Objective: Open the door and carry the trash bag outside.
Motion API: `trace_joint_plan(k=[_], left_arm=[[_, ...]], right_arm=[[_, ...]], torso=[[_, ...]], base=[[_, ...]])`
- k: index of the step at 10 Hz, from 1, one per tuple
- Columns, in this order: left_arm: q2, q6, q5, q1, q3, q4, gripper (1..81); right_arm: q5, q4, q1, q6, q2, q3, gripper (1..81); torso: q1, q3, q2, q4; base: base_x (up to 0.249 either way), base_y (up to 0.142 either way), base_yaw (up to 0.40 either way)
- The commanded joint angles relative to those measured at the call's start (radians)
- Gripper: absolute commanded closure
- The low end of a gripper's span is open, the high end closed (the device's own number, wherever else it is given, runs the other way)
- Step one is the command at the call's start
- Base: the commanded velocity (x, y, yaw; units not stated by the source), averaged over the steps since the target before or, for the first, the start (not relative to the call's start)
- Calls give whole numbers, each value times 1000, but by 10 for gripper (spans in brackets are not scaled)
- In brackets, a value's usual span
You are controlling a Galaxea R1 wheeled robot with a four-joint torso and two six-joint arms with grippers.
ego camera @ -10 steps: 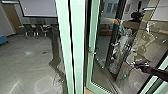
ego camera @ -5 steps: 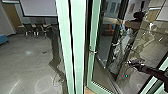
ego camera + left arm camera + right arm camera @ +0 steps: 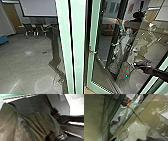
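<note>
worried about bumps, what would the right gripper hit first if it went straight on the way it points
Probably the green-framed glass door, somewhere near its handle: in the head view the right gripper points roughly that way, but depth around the glass is unclear.

Count from where I'm standing: one trash bag [image 3: 40,121]. One green-framed glass door [image 3: 91,72], one handle [image 3: 93,52] on it. Two pale green uprights [image 3: 78,45] side by side next to it. One robot arm [image 3: 156,72] beyond the glass, one cyan light [image 3: 126,75] near it. Room side: one screen [image 3: 41,8], one blue seat [image 3: 3,39], one small dark floor plate [image 3: 44,52], one brown panel [image 3: 12,12] by the wall. Three dark chairs [image 3: 28,28] I can make out, maybe more, too blurred to tell. Wall pictures [image 3: 112,7] through the glass: at least three. Orange furniture [image 3: 108,32]: one patch, can't tell how many pieces.
</note>
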Motion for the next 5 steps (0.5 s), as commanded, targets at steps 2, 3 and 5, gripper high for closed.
trace_joint_plan(k=[2,3,5], left_arm=[[10,-1,59,-32,5,-8,811],[9,-1,59,-32,5,-9,811],[5,-1,59,-32,5,-9,811]], right_arm=[[-90,-30,206,1,-68,-24,10],[-78,-32,206,1,-70,-27,10],[-78,-30,207,1,-79,-29,10]], torso=[[0,0,0,0],[0,0,0,0],[0,0,0,0]], base=[[0,0,0],[0,0,0],[0,0,0]])
